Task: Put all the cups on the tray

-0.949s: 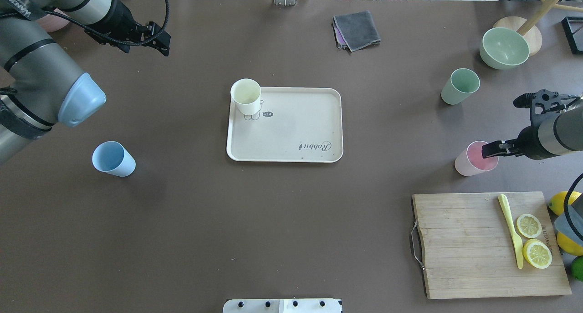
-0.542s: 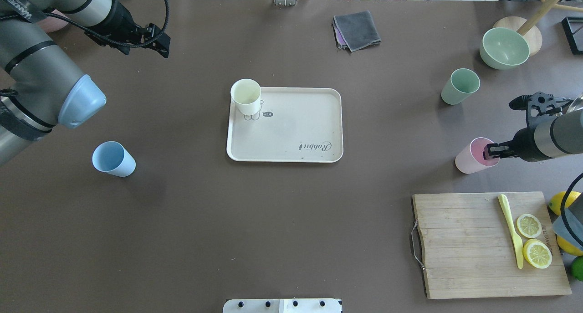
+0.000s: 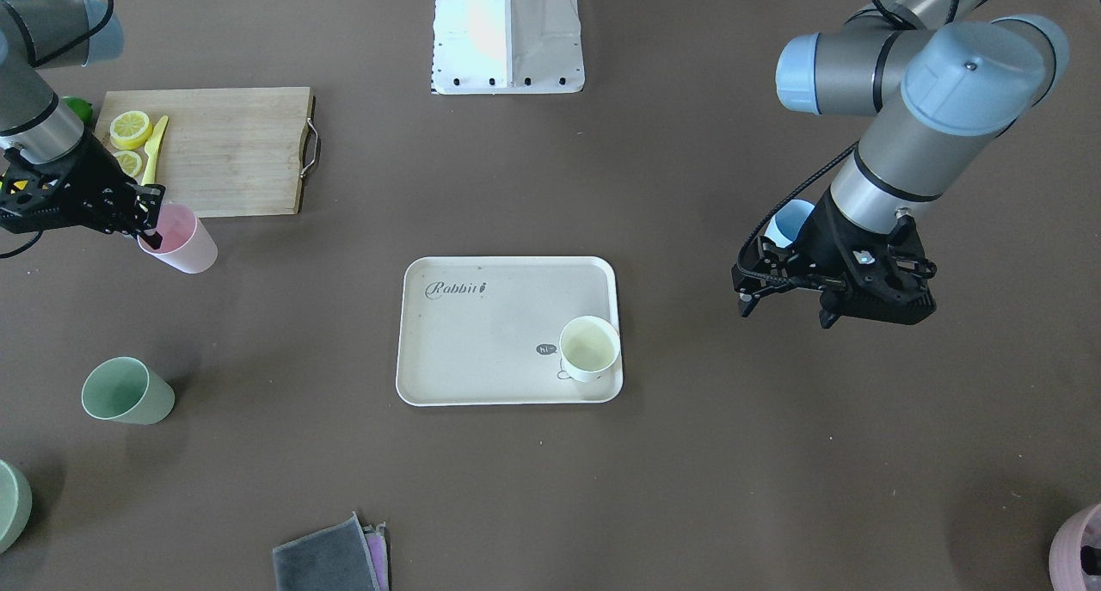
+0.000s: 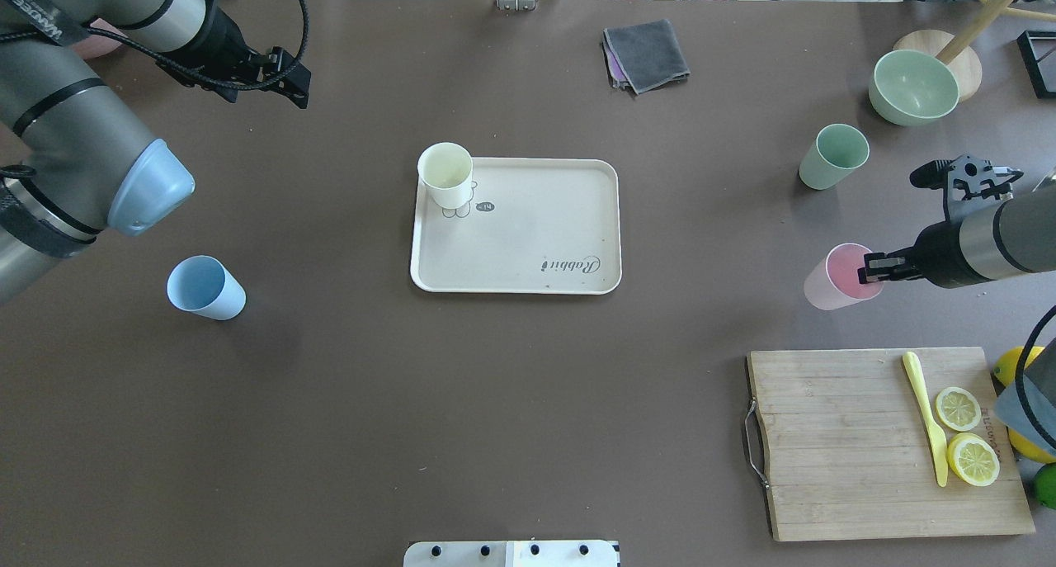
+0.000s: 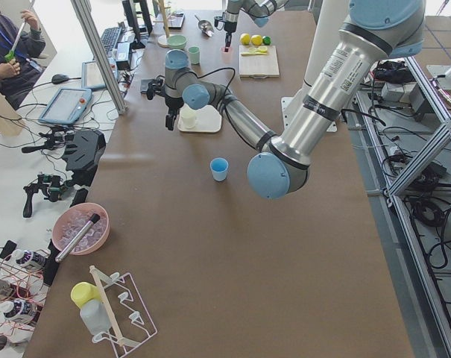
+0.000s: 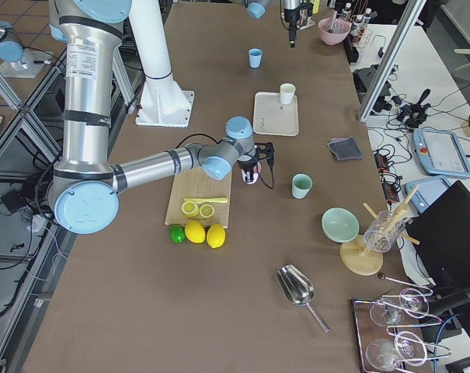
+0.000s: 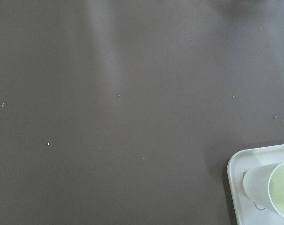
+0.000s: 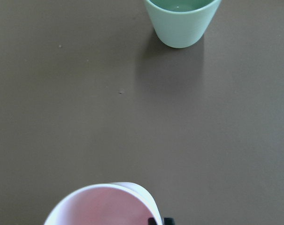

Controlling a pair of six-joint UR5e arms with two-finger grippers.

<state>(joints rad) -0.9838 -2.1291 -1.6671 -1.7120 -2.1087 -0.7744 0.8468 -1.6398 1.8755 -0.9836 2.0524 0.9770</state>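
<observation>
The right jaws are clamped on the rim of the pink cup [image 4: 832, 278], one finger inside and one outside, at the right side of the table [image 4: 495, 402] just beyond the cutting board [image 4: 841, 443]. The left jaws stand apart and hold nothing, hanging above bare table past the tray's far left corner.

The table is covered in dull brown. The tray [image 4: 528, 253] lies flat in the middle of it. Around the table the room is all cables, desks and metal frames, and a person [image 5: 3, 41] sits at a desk off the far side.

I count four cups. The cream cup [image 4: 445, 175] stands upright in the tray's far left corner (right by the little rabbit drawing). The blue cup [image 4: 205, 288] stands alone, well left of the tray. The green cup [image 4: 833, 156] stands well to its right, near the green bowl [image 4: 913, 87]. The pink one is off the tray too. There is one tray, one board carrying two lemon halves [image 4: 965, 433] and one yellow knife [image 4: 928, 418], and one folded grey cloth [image 4: 646, 54].
</observation>
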